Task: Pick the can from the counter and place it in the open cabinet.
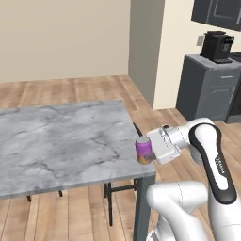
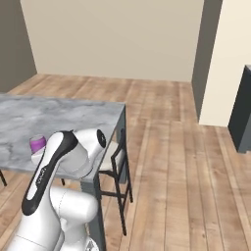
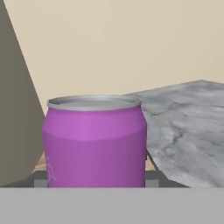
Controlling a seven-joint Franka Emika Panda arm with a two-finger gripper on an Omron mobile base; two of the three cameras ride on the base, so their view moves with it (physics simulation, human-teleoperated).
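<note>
The can [image 1: 143,150], purple with an orange lower band and a pale top, is held in my gripper, lifted off the counter, near the front right corner of the marble counter [image 1: 61,141]. My gripper [image 1: 147,151] reaches in level from the right, and its fingers close around the can's sides. In the hand view the can [image 3: 95,142] is very close, with the finger tips tight against its lower edges. The right base view shows the can [image 2: 37,145] partly behind my arm. Dark grey wall cabinets [image 1: 217,12] hang at the top right; I cannot tell whether a door is open.
A grey base cabinet [image 1: 207,87] carrying a black coffee machine [image 1: 217,46] stands far right. A dark stool [image 2: 116,162] sits under the counter's end. Wooden floor stretches to the right of the counter.
</note>
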